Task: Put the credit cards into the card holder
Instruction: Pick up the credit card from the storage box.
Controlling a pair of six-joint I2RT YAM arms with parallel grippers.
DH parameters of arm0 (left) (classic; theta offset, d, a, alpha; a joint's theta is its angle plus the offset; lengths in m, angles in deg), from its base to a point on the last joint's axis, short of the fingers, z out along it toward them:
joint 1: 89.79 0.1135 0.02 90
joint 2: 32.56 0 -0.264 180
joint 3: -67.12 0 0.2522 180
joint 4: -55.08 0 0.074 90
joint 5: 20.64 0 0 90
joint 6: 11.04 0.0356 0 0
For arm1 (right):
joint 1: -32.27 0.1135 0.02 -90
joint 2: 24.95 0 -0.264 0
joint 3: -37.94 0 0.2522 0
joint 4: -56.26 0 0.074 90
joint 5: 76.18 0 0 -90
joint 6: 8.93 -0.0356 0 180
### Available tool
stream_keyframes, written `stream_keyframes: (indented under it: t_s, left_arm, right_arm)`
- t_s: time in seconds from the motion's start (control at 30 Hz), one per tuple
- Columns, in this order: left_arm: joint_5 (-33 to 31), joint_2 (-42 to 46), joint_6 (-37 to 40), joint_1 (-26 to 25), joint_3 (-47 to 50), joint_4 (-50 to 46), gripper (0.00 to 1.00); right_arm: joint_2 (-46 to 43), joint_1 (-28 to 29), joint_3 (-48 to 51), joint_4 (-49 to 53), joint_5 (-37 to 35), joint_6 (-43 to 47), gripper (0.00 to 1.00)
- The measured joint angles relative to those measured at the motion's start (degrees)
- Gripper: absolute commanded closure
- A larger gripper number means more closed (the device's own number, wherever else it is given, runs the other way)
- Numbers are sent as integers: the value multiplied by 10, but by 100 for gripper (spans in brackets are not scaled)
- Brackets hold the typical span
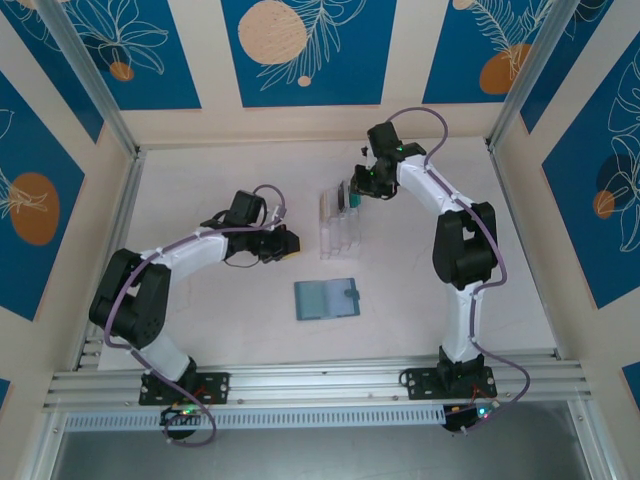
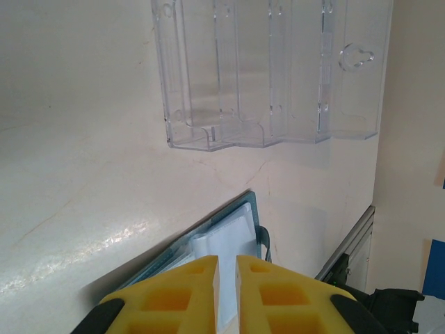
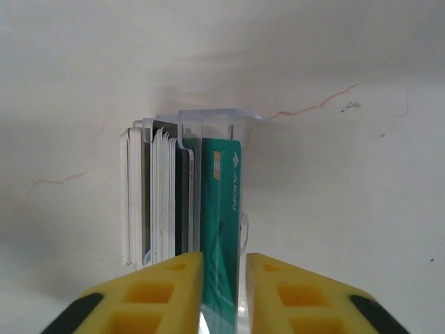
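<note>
**Green card between the fingers, card holder waiting**

The right gripper [image 3: 224,259] has its yellow fingers on each side of one green card [image 3: 221,209]. I see a tiny gap on one side, so I cannot tell if it is squeezing.

The card stands on its edge in the clear rack [image 3: 208,117], at the end of a tight row of other credit cards [image 3: 156,195]. I think it is light, thin and stiff, but smooth and slippy. It would be best to pinch its two flat sides at the edge that sticks out. Then it could be pulled straight out, so it does not catch the rack or drag its neighbours.

The left gripper [image 2: 227,259] is almost pressed together and holds nothing. It hangs over the bare table near the card holder [image 2: 233,233]. The card holder lies flat on the tabletop [image 1: 200,180], near the rack. It looks light too, so it may slide when a card is pushed in.
</note>
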Motion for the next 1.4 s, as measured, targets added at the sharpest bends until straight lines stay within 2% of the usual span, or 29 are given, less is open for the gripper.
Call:
stream_keyframes:
  t_s: [0.23,0.43,0.67,0.97,1.2,1.4]
  left_arm:
    - [2,-1,0,0,0,1,86]
    - [2,-2,0,0,0,5,86]
    - [2,-2,0,0,1,5,86]
    - [-1,-2,12,0,1,-7,84]
    - [-6,3,38,0,1,-39,82]
    - [-23,16,62,-24,1,-69,80]
  right_arm:
    - [0,0,-3,7,5,5,88]
    - [2,1,-9,12,12,7,89]
    - [14,3,-31,16,13,10,100]
    - [11,4,-39,32,-4,14,100]
    - [-40,5,-39,54,-34,18,100]
    - [-139,13,-1,40,-43,18,100]
